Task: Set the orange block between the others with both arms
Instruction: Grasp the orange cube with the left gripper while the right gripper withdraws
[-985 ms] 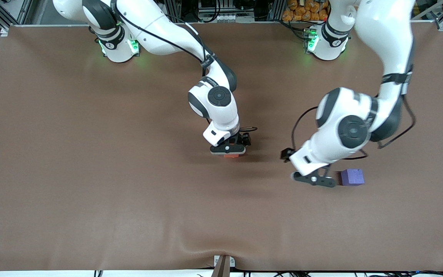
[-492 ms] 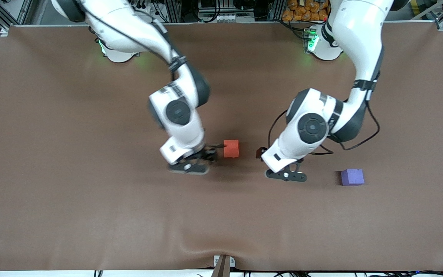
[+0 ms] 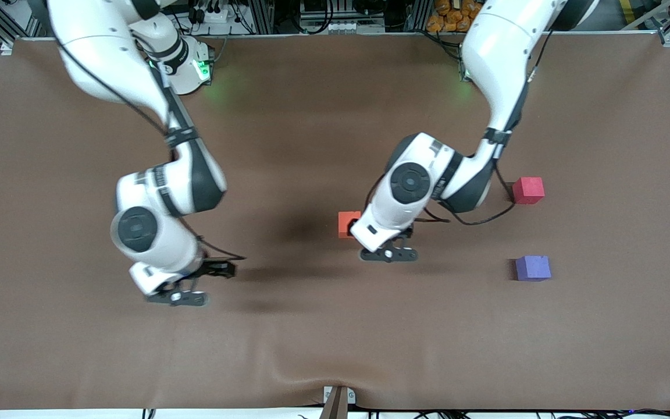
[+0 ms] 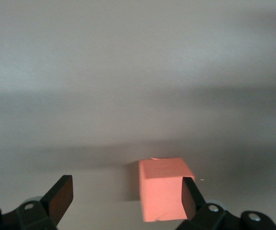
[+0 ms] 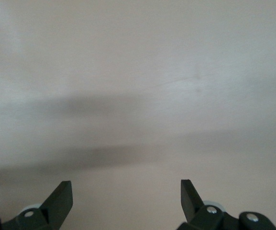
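The orange block (image 3: 345,224) rests on the brown mat near the table's middle, partly hidden by the left arm's wrist. My left gripper (image 3: 389,254) hangs open just beside and above it. In the left wrist view the orange block (image 4: 162,194) shows between the open fingers, close against one fingertip (image 4: 189,194), with my left gripper (image 4: 126,194) holding nothing. The pinkish-red cube (image 3: 528,190) and purple-blue cube (image 3: 533,267) sit apart toward the left arm's end. My right gripper (image 3: 175,297) is open and empty over bare mat toward the right arm's end; the right gripper (image 5: 126,194) sees only mat.
The brown mat (image 3: 288,337) covers the whole table, with a small wrinkle at its front edge. A cable loops from the left arm's wrist (image 3: 474,218) near the pinkish-red cube.
The right gripper has left the orange block and swung away toward its own end. The left gripper has moved from beside the purple-blue cube to the orange block, uncovering the pinkish-red cube.
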Motion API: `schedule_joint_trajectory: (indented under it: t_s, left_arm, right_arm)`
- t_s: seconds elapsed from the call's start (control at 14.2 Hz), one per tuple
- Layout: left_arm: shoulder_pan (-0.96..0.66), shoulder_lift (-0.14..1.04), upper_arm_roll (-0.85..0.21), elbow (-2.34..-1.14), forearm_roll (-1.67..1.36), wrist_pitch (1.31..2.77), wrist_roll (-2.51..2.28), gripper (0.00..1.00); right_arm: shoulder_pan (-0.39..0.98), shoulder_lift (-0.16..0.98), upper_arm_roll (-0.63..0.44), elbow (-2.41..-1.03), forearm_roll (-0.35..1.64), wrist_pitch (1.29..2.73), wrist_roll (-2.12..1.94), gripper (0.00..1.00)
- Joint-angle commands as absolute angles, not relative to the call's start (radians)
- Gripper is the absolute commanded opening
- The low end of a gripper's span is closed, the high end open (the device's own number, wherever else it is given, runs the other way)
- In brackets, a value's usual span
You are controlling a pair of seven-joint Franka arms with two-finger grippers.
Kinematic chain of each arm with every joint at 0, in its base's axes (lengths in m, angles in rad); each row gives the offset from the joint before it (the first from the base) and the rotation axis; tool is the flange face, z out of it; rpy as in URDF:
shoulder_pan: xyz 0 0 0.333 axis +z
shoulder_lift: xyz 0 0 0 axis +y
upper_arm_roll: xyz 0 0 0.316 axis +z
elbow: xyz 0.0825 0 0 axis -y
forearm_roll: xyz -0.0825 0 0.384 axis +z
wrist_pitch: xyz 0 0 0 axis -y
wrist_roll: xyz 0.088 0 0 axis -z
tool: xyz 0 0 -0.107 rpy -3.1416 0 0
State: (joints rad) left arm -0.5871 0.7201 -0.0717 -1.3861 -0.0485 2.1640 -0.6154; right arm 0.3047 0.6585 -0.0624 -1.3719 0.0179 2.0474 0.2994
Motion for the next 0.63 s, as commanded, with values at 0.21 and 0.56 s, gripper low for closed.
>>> schedule_joint_trajectory:
  t_s: [0.21,0.56]
  left_arm:
    - [-0.653,0.802,-0.055,-1.345,-0.055,2.235,-0.709,1.0]
    - [-0.675,0.837,-0.054,-1.353,-0.038,2.237,-0.736,1.0]
  right_arm:
    - [0.152,0.37,-0.04,-1.661,0.017,2.013,0.017,1.0]
    - [0.026,0.264,-0.038,-1.643,0.023,1.879,-0.077,1.0]
